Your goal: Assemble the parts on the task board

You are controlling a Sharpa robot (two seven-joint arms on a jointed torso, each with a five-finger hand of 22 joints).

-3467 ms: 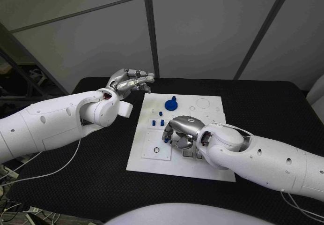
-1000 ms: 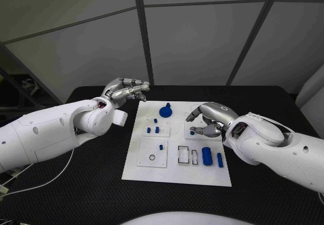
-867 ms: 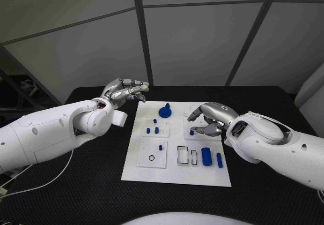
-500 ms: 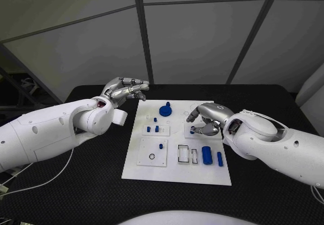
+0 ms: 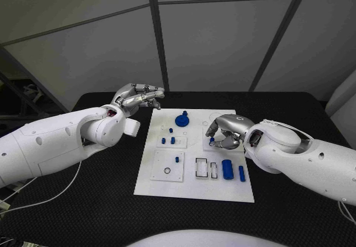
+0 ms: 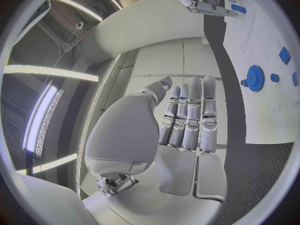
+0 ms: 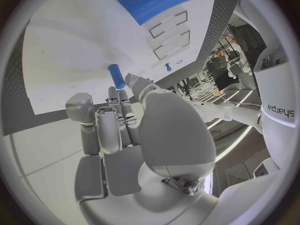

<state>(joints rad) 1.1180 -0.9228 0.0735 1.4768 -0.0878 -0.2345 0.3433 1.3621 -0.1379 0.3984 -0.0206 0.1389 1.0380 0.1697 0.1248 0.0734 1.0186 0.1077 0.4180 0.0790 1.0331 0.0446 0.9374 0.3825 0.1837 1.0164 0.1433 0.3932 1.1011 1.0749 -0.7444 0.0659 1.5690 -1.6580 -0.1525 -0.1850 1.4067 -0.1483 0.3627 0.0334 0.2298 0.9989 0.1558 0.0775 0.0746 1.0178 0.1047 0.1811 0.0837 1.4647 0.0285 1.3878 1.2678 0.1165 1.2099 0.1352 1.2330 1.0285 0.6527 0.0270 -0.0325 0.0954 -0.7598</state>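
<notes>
The right hand point(image 5: 225, 135) sits low over the right half of the white task board point(image 5: 194, 186), pinching a small blue peg point(image 7: 116, 76) upright between its fingertips, with the peg's lower end at the board's surface. The left hand point(image 5: 139, 96) hangs off the board's far left corner above the black table point(image 5: 96, 206), fingers curled in and holding nothing. A blue gear point(image 5: 181, 122), small blue pins point(image 5: 167, 140) and two blue bars point(image 5: 233, 172) lie elsewhere on the board.

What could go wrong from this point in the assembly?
The right hand pinches a small blue peg at its fingertips; it may slip or go in tilted. That hand also hangs near the two loose blue pieces on the task board and might knock them. The left hand hovers off the board, unable to steady it.
</notes>
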